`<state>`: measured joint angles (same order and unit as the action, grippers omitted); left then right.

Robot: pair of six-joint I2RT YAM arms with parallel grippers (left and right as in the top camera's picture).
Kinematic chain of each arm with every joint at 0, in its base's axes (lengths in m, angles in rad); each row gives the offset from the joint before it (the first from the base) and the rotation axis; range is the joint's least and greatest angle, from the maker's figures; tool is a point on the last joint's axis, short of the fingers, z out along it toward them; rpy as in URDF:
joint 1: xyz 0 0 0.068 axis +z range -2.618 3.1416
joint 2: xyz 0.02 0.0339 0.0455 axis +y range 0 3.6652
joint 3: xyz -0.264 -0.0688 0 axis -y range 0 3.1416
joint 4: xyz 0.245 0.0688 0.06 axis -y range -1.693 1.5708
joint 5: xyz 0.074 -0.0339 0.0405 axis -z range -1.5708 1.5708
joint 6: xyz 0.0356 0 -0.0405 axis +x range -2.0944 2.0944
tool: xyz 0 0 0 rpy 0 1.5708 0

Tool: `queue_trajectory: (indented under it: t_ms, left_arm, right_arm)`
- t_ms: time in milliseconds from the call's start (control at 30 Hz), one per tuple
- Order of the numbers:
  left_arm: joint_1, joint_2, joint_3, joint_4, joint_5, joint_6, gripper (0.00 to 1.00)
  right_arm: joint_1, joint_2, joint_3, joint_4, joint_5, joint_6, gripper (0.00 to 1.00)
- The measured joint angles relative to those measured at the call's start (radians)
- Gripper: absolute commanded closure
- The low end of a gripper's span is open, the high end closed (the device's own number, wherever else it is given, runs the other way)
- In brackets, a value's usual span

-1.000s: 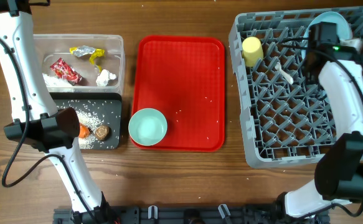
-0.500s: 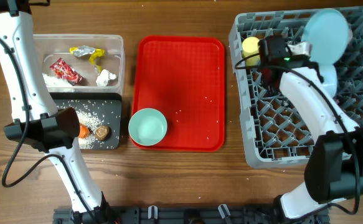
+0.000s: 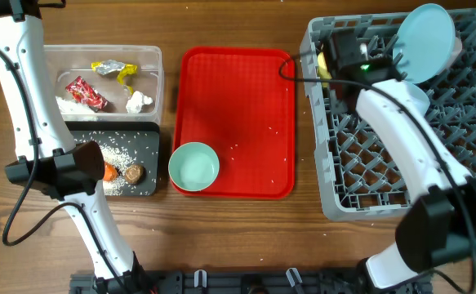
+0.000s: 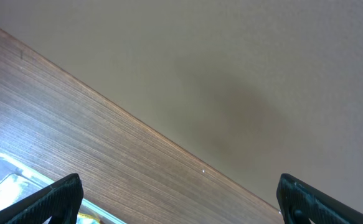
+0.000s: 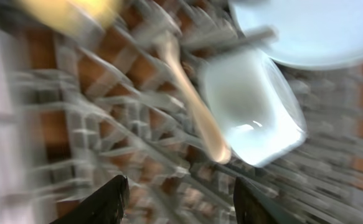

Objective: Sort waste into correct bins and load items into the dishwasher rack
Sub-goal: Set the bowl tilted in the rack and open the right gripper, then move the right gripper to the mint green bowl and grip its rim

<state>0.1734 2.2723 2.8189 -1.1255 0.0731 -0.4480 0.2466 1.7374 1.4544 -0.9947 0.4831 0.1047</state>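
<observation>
Now, right fingers (image 5: 109, 200): half open, holding nothing, blurred over the rack (image 3: 335, 196).
Left fingers (image 4: 53, 199): wide apart, holding nothing, above the tabletop (image 3: 238, 237).
Plate (image 3: 424, 33): upright in the rack's far side.
Spoon (image 5: 193, 106): lying in the rack.
Mint bowl (image 3: 193, 166): at the red tray's (image 3: 238, 98) near-left corner.

No legible text or labels anywhere.

Robot lab bench staged for kitchen work. Wood desk (image 3: 238, 237), plain beige wall (image 4: 231, 74) behind it. Red tray (image 3: 238, 114) mid-desk. White left arm (image 3: 29, 98) left of tray. Right arm (image 3: 405, 139) and rack (image 3: 335, 196) right of tray.
</observation>
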Motion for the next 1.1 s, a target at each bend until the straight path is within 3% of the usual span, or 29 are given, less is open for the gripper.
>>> queue_trajectory:
  t_ms: [67, 167, 300, 667, 1100]
  left_arm:
    - [0.0, 0.0, 0.0, 0.0, 0.0, 0.0, 0.0]
    - [0.0, 0.0, 0.0, 0.0, 0.0, 0.0, 0.0]
    - [0.0, 0.0, 0.0, 0.0, 0.0, 0.0, 0.0]
    - [0.0, 0.0, 0.0, 0.0, 0.0, 0.0, 0.0]
    - [0.0, 0.0, 0.0, 0.0, 0.0, 0.0, 0.0]
  right_arm:
    - [0.001, -0.064, 0.092, 0.048, -0.268, 0.006, 0.56]
    - [0.016, -0.121, 0.14, 0.157, -0.637, 0.032, 0.58]
    - [0.109, -0.097, 0.123, 0.194, -0.844, 0.087, 0.58]
    - [0.481, 0.322, 0.102, 0.196, -0.832, 0.237, 0.6]
    - [0.487, 0.34, 0.092, 0.094, -0.8, 0.343, 0.56]
